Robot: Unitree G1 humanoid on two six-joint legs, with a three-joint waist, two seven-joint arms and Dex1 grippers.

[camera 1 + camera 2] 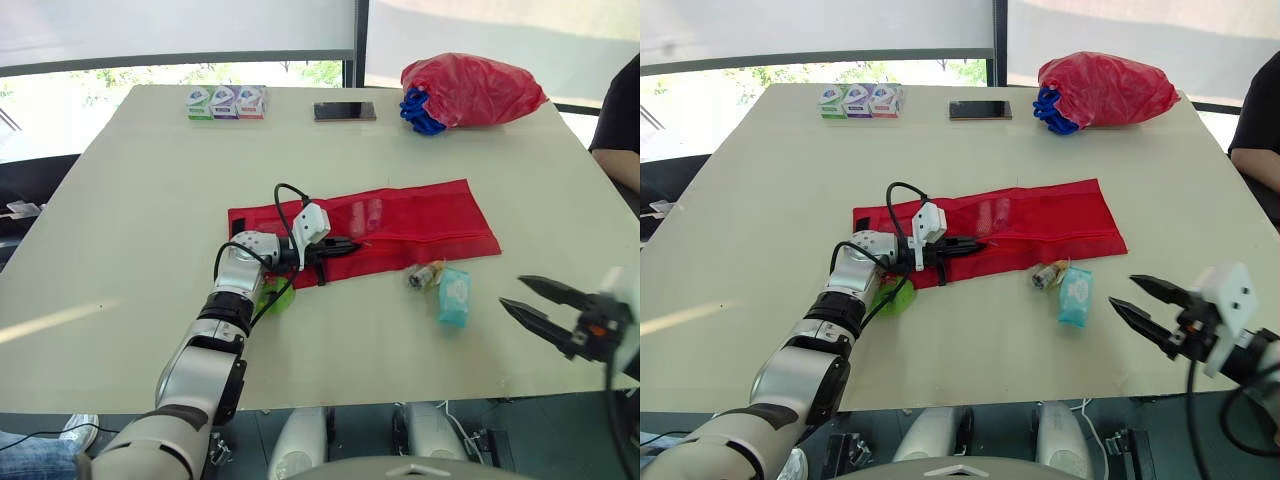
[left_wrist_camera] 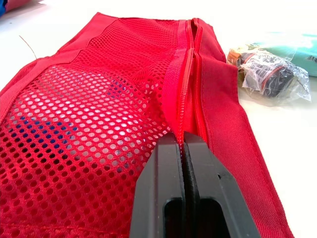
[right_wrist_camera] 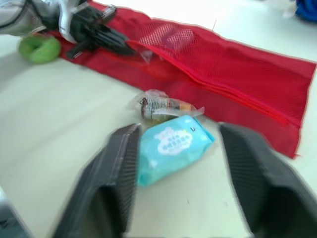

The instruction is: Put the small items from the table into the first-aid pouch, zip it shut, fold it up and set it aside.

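Note:
A red mesh first-aid pouch (image 1: 420, 222) lies flat across the middle of the table, its zipper (image 2: 190, 74) partly parted. My left gripper (image 1: 343, 246) is shut on the pouch's zipper edge near its middle, fingers (image 2: 168, 168) pressed together. A pale item (image 1: 367, 213) shows through the mesh. A teal tissue pack (image 1: 453, 297) and a small wrapped roll (image 1: 425, 274) lie on the table just in front of the pouch. A green item (image 1: 276, 296) sits under my left wrist. My right gripper (image 1: 532, 300) hovers open, right of the tissue pack (image 3: 173, 144).
At the far side lie a red plastic bag (image 1: 472, 88) with something blue beside it, a phone (image 1: 345, 111) and three small boxes (image 1: 227, 102). A person's dark sleeve (image 1: 622, 120) shows at the right edge. The table's front edge (image 1: 400, 400) is close.

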